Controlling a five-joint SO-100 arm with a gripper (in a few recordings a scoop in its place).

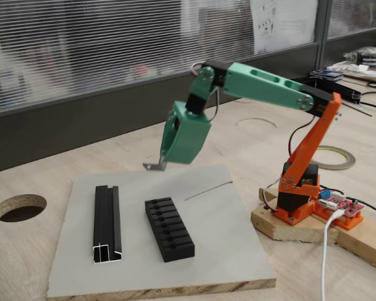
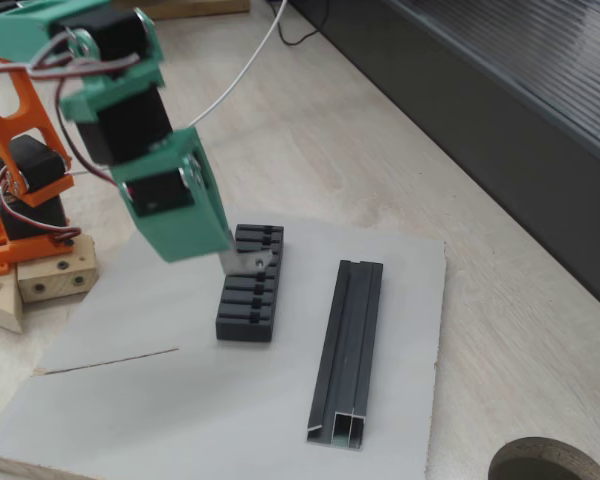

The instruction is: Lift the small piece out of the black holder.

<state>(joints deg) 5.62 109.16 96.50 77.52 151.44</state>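
Observation:
The small piece (image 1: 153,165), a tiny grey metal tab, hangs in the air from the tip of my green gripper (image 1: 161,161), which is shut on it. In a fixed view it is well above and behind the black holder (image 1: 169,229). From the other side, the small piece (image 2: 248,261) shows just under the gripper (image 2: 230,254), over the far half of the slotted black holder (image 2: 250,291). The holder lies flat on the grey board (image 1: 225,251).
A longer black channel profile (image 1: 106,222) with silvery ends lies beside the holder on the board, also seen as the profile (image 2: 350,345). A thin brown crack runs in from the board's right edge. The arm's orange base (image 1: 297,194) stands right; a round hole (image 1: 20,207) is cut in the table.

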